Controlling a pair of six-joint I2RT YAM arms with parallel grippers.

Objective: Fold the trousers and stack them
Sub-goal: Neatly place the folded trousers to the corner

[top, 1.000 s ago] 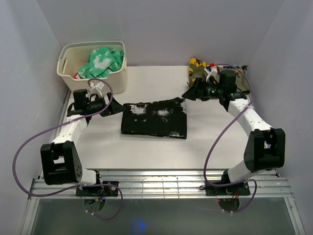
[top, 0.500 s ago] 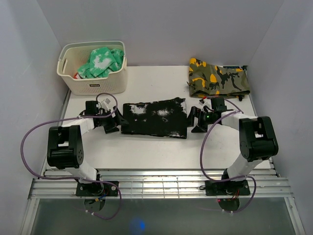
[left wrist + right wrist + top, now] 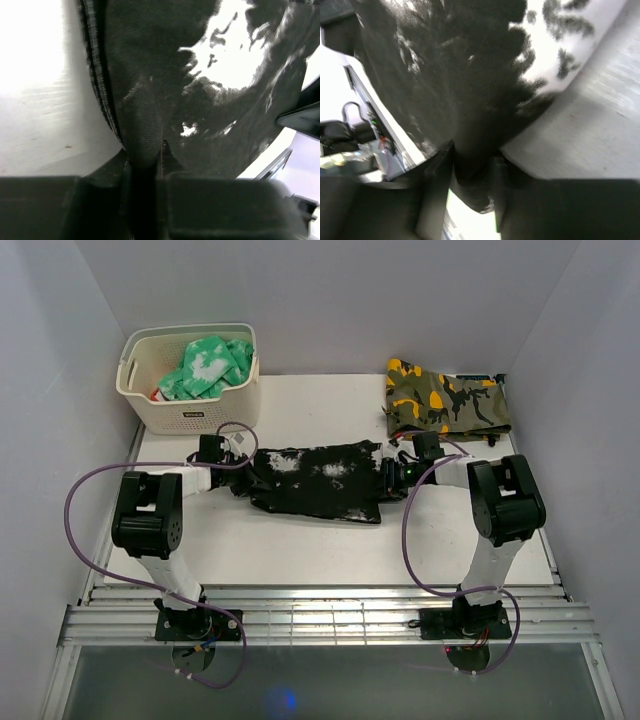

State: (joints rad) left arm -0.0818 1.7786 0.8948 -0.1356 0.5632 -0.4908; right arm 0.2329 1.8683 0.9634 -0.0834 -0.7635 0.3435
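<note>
The black trousers (image 3: 318, 482) with white splatter lie folded into a rectangle in the middle of the table. My left gripper (image 3: 243, 476) is at their left edge, shut on a pinched fold of the trousers (image 3: 142, 135). At the right edge, my right gripper (image 3: 384, 478) is still closing on the trousers (image 3: 470, 150). Both wrist views are filled with dark speckled cloth running into the jaws.
A cream basket (image 3: 190, 410) holding a green-and-white garment (image 3: 208, 365) stands at the back left. A folded camouflage garment (image 3: 447, 398) lies at the back right. White walls close in the table on both sides.
Both arms came down and inward to the trousers' left and right edges. The left gripper went from open to shut on the cloth, and the right is still closing on it.
</note>
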